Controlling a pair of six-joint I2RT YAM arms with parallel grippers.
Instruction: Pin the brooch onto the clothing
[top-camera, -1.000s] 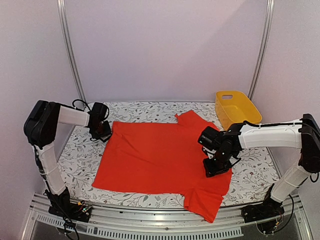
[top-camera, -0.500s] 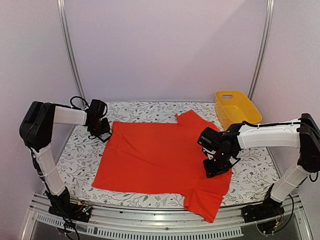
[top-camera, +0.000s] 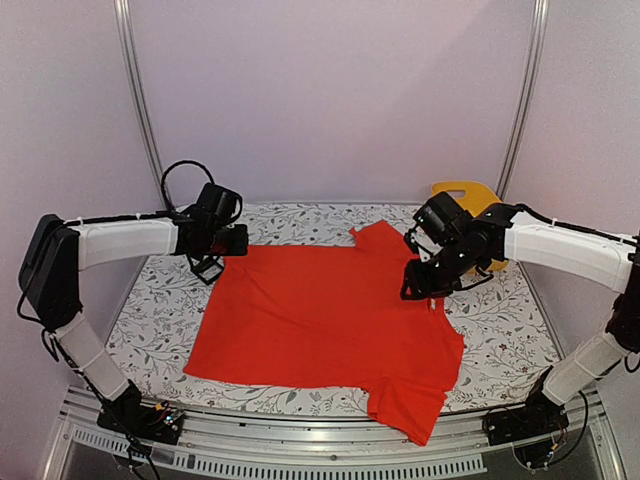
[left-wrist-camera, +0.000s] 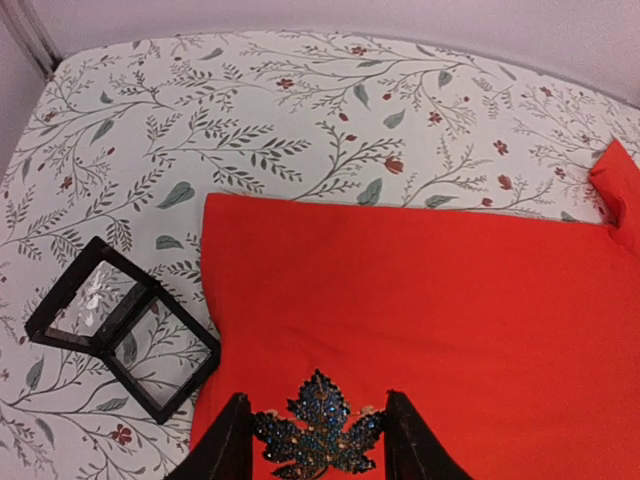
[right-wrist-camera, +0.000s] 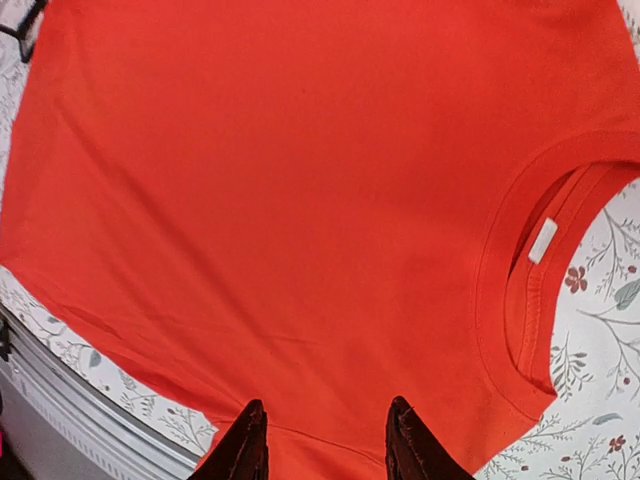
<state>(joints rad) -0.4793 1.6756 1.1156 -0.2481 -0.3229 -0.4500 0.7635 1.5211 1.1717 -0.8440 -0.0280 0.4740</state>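
Risen since earlier, left fingers grip the one brooch over the one T-shirt; right fingers, likewise lifted, stand parted, empty.

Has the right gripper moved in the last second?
Yes. The right gripper has moved toward the far side of the table, closer to the yellow basket.

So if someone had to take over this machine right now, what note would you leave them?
Left hand: closed on the brooch, held above the T-shirt at its edge, beside the open black box.
Right hand: open and empty, hovering above the T-shirt, with the collar close by.
The T-shirt lies spread flat on the table.
Done: brooch picked up.
Left: bring it down to the fabric and pin it on; it is not yet attached.
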